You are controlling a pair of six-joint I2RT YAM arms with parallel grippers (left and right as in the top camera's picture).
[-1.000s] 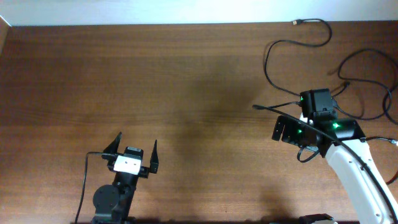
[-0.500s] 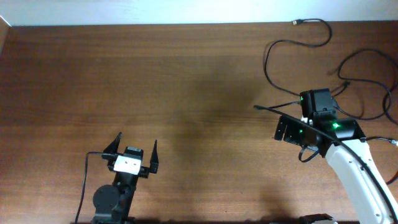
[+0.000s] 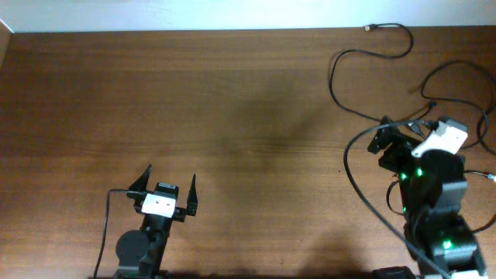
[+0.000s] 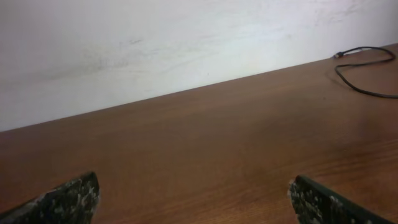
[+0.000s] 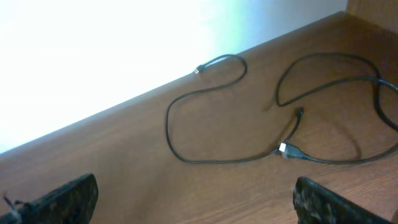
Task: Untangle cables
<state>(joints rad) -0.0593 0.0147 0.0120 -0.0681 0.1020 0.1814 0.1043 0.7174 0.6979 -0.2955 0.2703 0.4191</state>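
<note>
Thin black cables lie loose at the table's far right. One cable runs from a metal plug by the back edge down toward my right gripper. A second cable loops to its right. In the right wrist view the first cable curves round to a silver plug, where it meets the second cable. My right gripper is open and empty, raised high above the cables. My left gripper is open and empty at the front left, far from them.
The wooden table ends at a white wall along the back. A thicker black wire arcs from my right arm down to its base. One cable's end shows at the far right in the left wrist view.
My right arm has swung and drawn back toward the right, its gripper now facing the cables from the near side. My left arm has not moved.
</note>
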